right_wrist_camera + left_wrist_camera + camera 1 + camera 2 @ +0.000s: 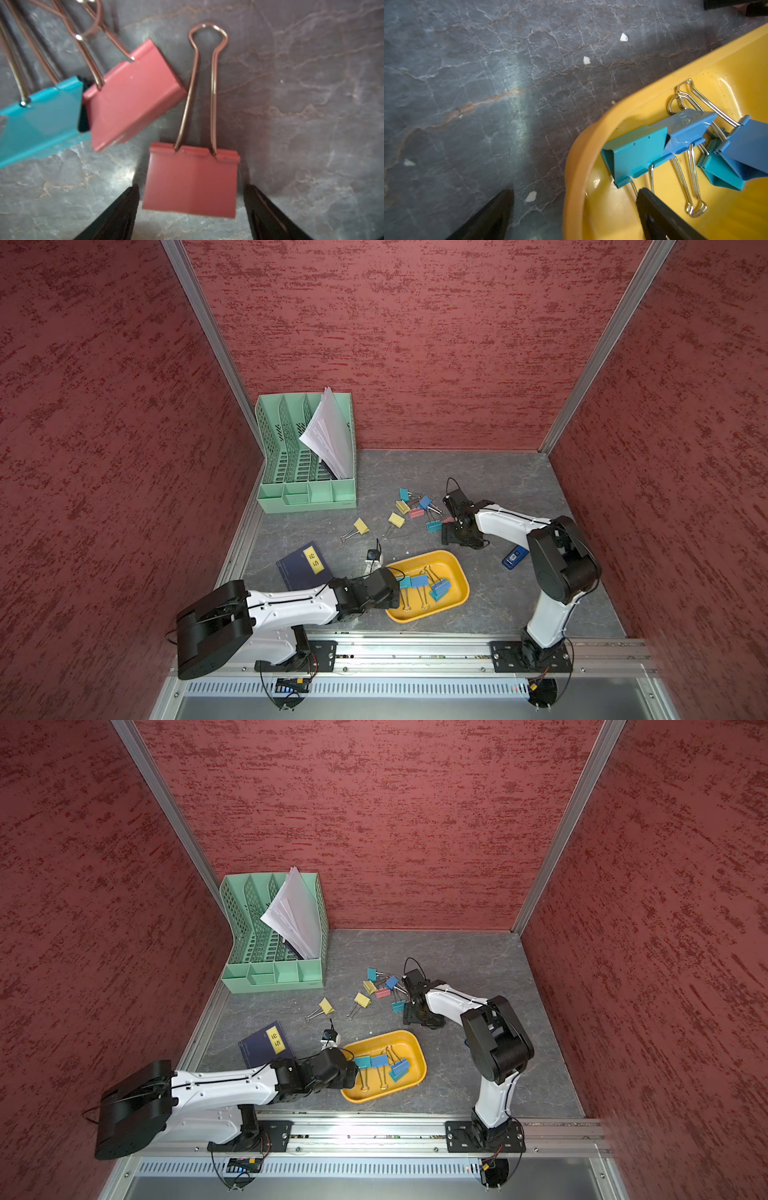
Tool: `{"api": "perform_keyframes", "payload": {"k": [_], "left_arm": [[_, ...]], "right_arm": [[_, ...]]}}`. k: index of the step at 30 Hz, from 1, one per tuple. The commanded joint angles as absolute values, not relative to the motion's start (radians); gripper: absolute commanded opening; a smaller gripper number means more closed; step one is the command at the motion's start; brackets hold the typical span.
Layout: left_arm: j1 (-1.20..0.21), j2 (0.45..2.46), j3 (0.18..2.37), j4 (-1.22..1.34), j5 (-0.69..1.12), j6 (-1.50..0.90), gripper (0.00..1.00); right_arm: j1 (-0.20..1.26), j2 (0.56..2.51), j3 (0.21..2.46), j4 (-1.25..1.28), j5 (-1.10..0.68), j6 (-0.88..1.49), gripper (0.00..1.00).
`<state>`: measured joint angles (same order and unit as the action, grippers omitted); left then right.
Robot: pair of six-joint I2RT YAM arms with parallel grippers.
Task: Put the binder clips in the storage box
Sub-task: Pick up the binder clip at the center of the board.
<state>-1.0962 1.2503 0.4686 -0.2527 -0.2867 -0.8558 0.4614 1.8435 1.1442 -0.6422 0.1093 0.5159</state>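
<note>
Right gripper [190, 188] spread wide and empty, I straddle the pink clip [191, 180] at lower centre to pinch its sides.

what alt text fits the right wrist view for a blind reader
The right gripper, jaws open, straddles a pink binder clip lying on the grey marbled table, without gripping it. A second pink clip and a teal clip lie close by.
</note>
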Motion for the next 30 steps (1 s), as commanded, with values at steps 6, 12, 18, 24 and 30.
{"api": "perform_keyframes", "payload": {"k": [6, 12, 18, 24, 30], "left_arm": [[-1.09, 1.266, 0.451, -0.284, -0.267, -0.849, 0.97], [-1.091, 1.257, 0.449, -0.296, -0.273, -0.858, 0.97], [-1.093, 1.252, 0.448, -0.305, -0.276, -0.862, 0.97], [-1.093, 1.256, 0.451, -0.304, -0.276, -0.869, 0.97], [-1.094, 1.257, 0.459, -0.309, -0.276, -0.865, 0.97]], "right_arm": [[0.468, 1.914, 1.16, -0.639, 0.19, 0.522, 0.64], [0.468, 1.887, 1.14, -0.649, 0.236, 0.507, 0.48], [0.462, 1.813, 1.183, -0.7, 0.309, 0.462, 0.4], [0.495, 1.622, 1.171, -0.763, 0.296, 0.421, 0.38], [0.686, 1.416, 1.091, -0.826, 0.168, 0.436, 0.4]]}}
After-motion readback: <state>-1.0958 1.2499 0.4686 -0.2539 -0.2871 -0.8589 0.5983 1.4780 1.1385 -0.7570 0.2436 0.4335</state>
